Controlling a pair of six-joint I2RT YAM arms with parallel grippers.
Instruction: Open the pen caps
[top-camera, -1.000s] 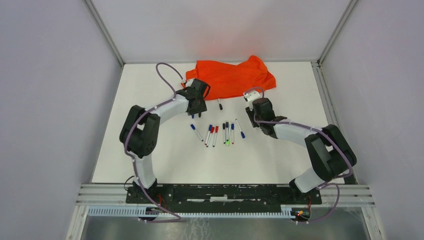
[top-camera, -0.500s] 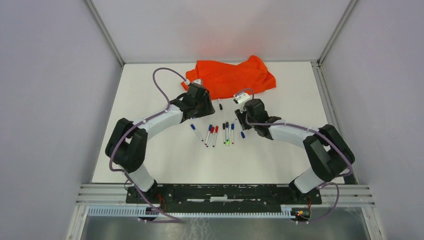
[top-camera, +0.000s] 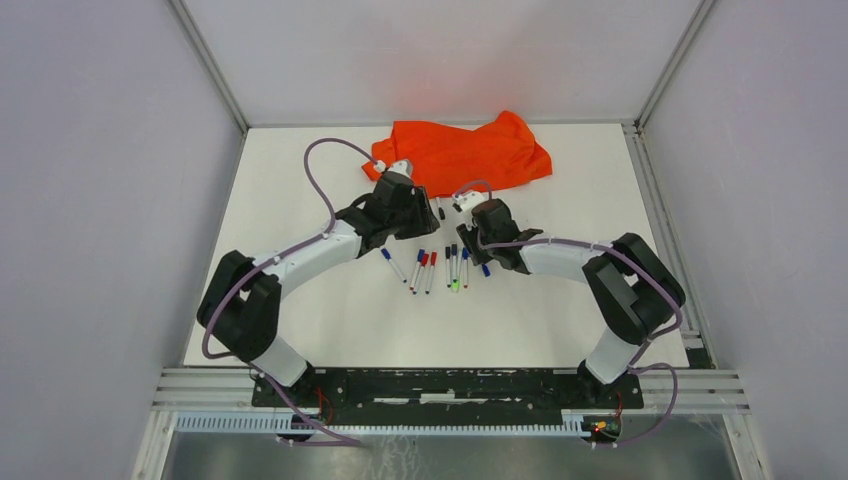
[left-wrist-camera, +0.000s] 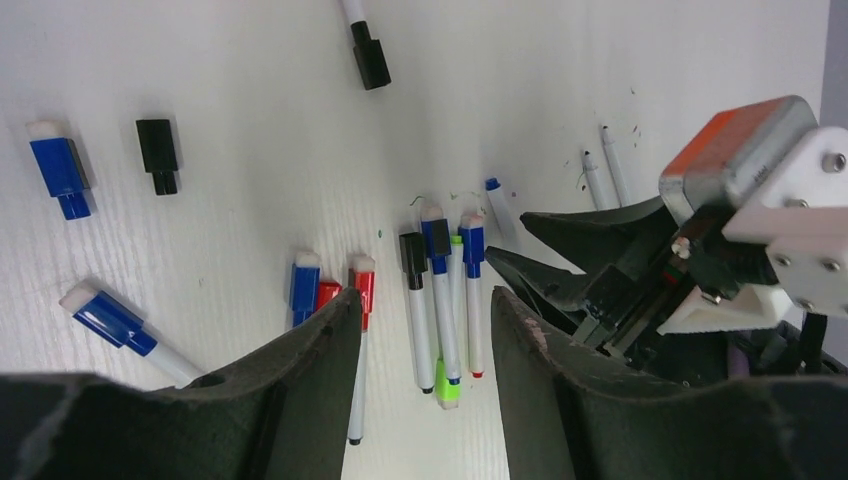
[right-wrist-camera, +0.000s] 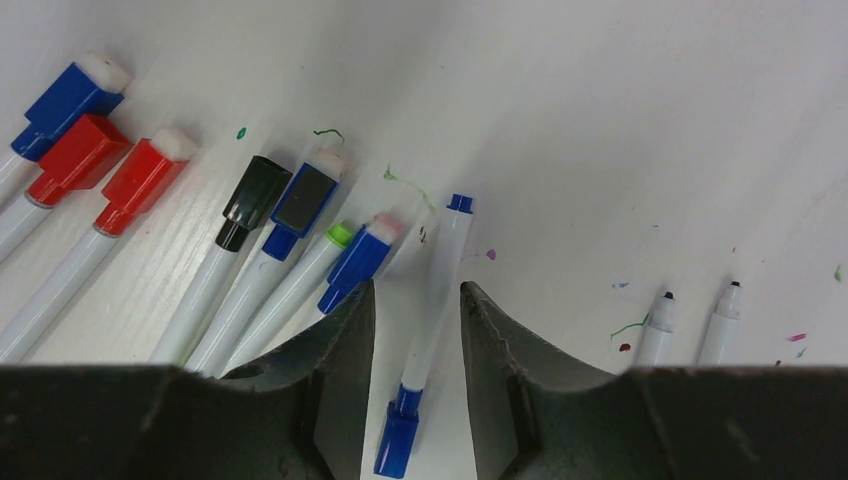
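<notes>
Right end effector is set partly open and empty, astride one pen on the surface, with the white barrel lying inside the gap and the blue cap outside it. Left end effector is likewise open, empty. Cap to be gripped squarely, barrel braced.

Pen caps near orange cloth

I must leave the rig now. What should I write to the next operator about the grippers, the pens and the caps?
Left gripper: open, empty, above the row of capped pens.
Right gripper: open, fingers either side of a capped blue pen, not closed on it.
Done: two uncapped pens lie nearby; a loose black cap and a loose blue cap lie apart.
Left: uncap the blue pen, then the row.
</notes>
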